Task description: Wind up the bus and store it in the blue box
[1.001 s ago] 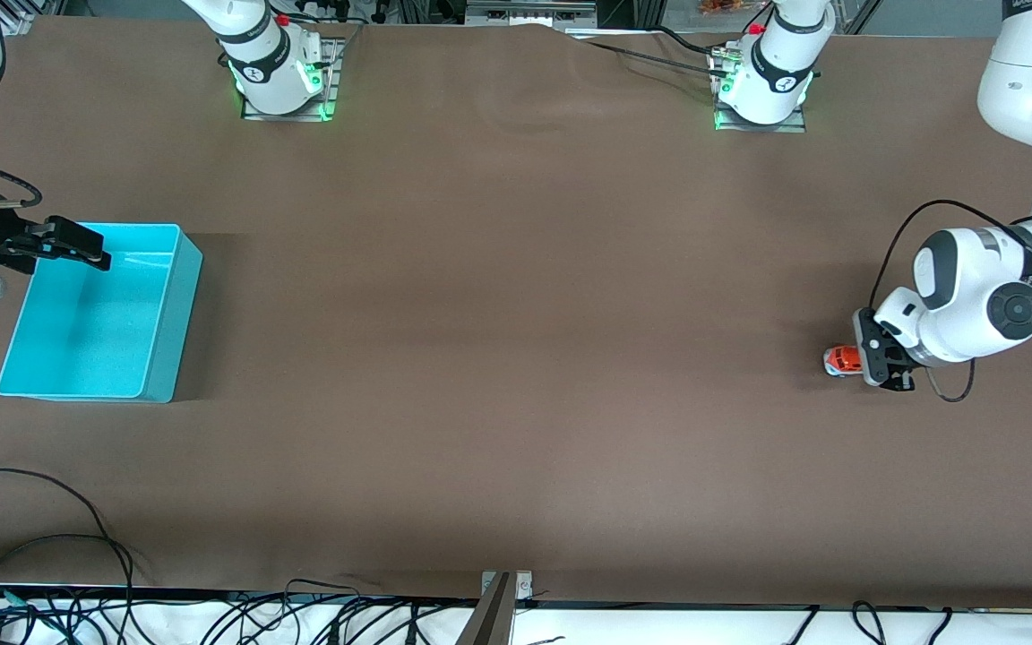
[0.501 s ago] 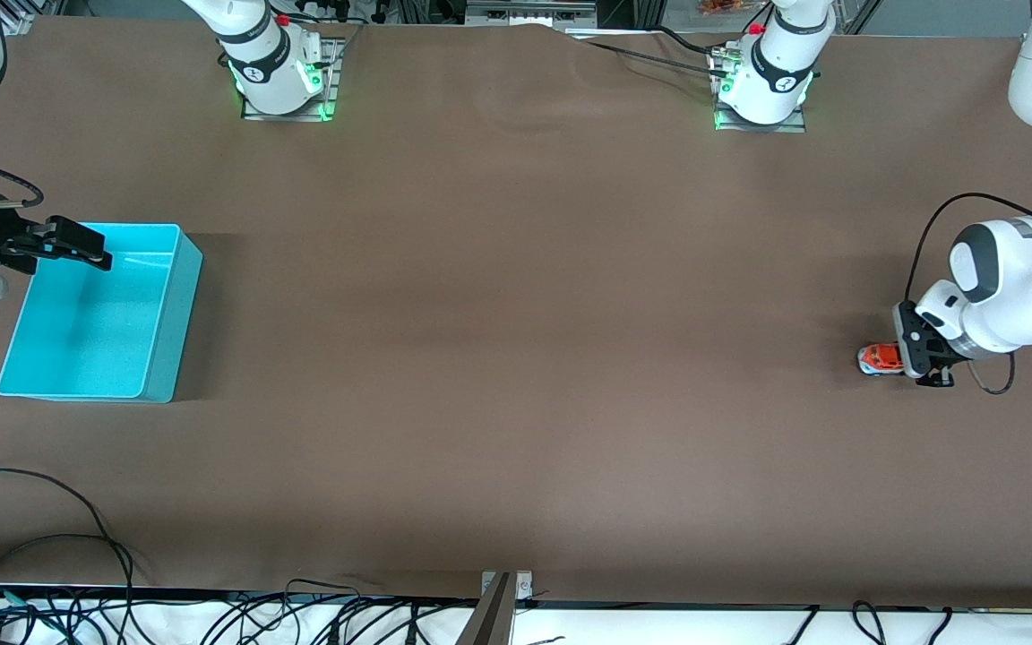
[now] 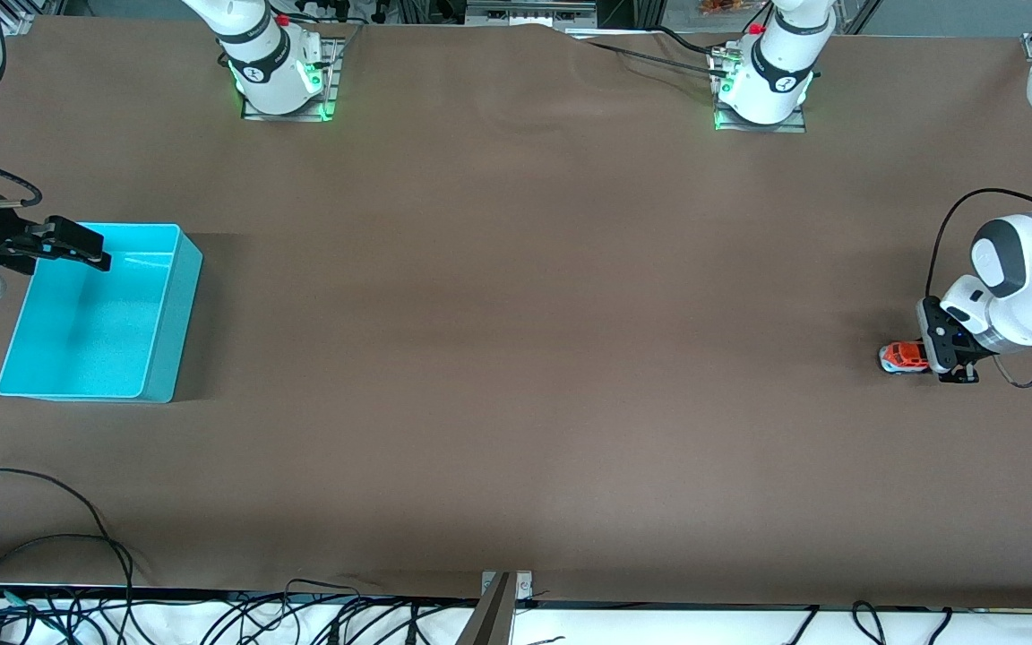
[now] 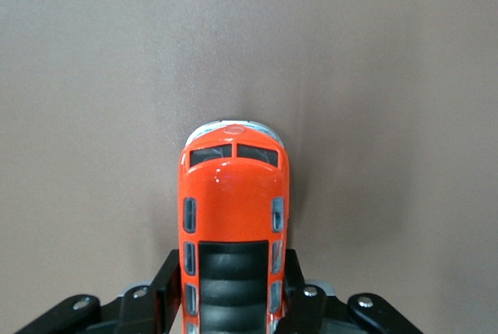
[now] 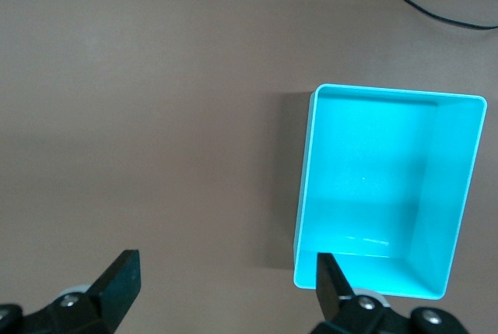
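Brown table [image 3: 516,358] fills the front view, arm bases along its top edge, cables along the edge nearest the camera.

Blue box [image 3: 99,313] sits on the table at the right arm's end, upright, no lid, nothing visible inside. Right wrist view shows the same box [image 5: 389,194] from above, interior bare.

Right gripper [image 3: 77,242] hangs over the box's corner farthest from the camera, fingers spread wide, holding nothing. In the right wrist view its two fingers [image 5: 117,283] stand well apart, one over bare table, one over the box rim. This arm waits.

Left gripper [image 3: 933,354] is low at the table at the left arm's end, well apart from the box. Fingers clenched on the bus.

Bus [image 3: 901,356] sits at table level in that grip, nose pointing toward the right arm's end. Left wrist view: bus [image 4: 233,217] orange-red top, dark roof panel, pale front; black fingers [image 4: 163,295] press both sides of its rear half, front half sticks out free.
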